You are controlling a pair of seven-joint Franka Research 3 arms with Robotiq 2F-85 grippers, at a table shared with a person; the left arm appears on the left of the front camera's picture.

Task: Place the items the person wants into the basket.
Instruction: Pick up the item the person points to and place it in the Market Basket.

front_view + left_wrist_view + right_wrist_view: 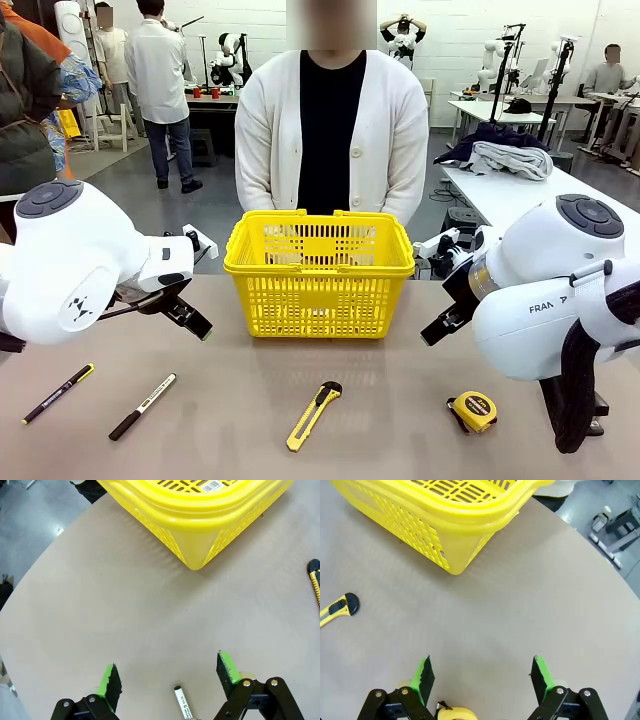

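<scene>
Standing mid-table, farthest from the robot: basket [318,268], yellow, lattice-sided, handles folded down. No tool shows through its slots or over its rim.

Person [330,130]: directly behind the basket, hands out of sight.

Items, all on the table [230,445] on the robot's side of the basket, none yet inside:
- pen [58,392], well off toward the basket's left-arm side;
- utility knife [314,414], straight before the basket, lying aslant;
- tape measure [473,410], toward the basket's right-arm side.

Marker [142,406]: between pen and knife, not among the wanted things.

Left fingers [109,682]: spread wide, holding nothing, hovering above the marker's tip, short of the basket's near corner.

Right fingers [424,677]: spread wide, empty, above the tape measure, facing the basket's other near corner.

Progress, judged: nothing done; three pick-and-drops remain.

Room: bare table between tools and basket, and the tools lie well apart. The curved table edge runs past the basket on both sides. The rim must be cleared from above.
</scene>
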